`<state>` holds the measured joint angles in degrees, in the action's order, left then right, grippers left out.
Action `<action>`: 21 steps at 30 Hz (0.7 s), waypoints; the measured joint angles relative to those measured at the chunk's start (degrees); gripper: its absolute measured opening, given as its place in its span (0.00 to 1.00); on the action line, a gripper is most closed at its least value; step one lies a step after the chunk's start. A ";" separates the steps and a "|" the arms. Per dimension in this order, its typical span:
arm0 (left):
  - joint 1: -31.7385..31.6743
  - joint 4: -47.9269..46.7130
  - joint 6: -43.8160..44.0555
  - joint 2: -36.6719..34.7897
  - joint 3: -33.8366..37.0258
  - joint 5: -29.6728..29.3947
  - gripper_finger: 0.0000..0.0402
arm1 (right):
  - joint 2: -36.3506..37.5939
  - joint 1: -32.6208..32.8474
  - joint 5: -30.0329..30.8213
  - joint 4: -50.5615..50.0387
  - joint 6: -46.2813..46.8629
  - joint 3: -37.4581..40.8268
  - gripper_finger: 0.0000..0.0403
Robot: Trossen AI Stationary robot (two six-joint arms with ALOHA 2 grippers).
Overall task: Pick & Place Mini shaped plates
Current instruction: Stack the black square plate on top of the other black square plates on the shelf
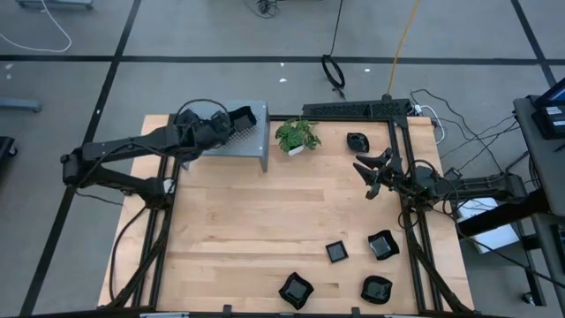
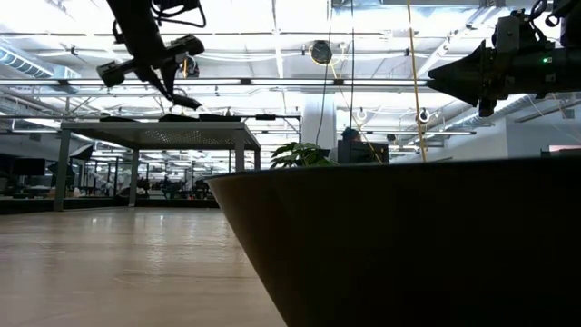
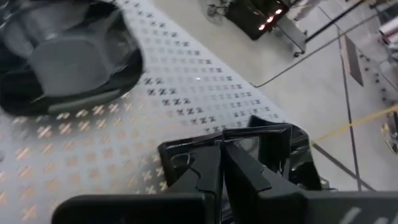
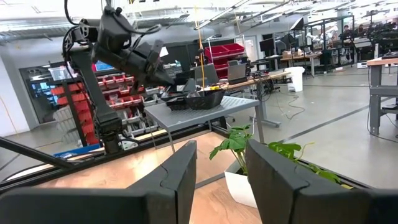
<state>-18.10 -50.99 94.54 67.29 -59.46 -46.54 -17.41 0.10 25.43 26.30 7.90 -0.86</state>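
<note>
Several mini shaped plates, black and glossy, lie on the wooden table: one at the far right (image 1: 356, 140) and others near the front edge (image 1: 336, 252) (image 1: 382, 245) (image 1: 296, 290) (image 1: 376, 289). More plates (image 4: 205, 98) rest on a grey perforated stand (image 1: 254, 144) at the far left. My left gripper (image 1: 211, 127) (image 3: 221, 163) is over that stand, shut on a square plate (image 3: 280, 146). Another plate (image 3: 62, 59) sits on the stand beyond it. My right gripper (image 1: 365, 173) (image 4: 221, 177) waits open at the right, above the table. My left gripper pinches the square plate by its near rim (image 3: 219, 140) between its two fingers. The fingers slant downward over the stand, coming from the table's left. The fingers hide the place of contact itself. Whether the plate's far part rests on the perforated sheet, I cannot tell.
A small green potted plant (image 1: 297, 135) stands beside the stand on its right. A black frame (image 1: 357, 109) runs along the far right edge and down the right side. One plate right in front of the low camera (image 2: 408, 245) blocks much of that view.
</note>
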 joint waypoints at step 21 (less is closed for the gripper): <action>3.16 -7.36 17.05 2.53 -0.02 -2.65 0.06 | -0.02 0.00 0.00 0.00 0.00 0.00 0.31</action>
<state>-14.93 -58.35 111.59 69.82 -59.48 -49.19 -17.43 0.10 25.43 26.30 7.90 -0.86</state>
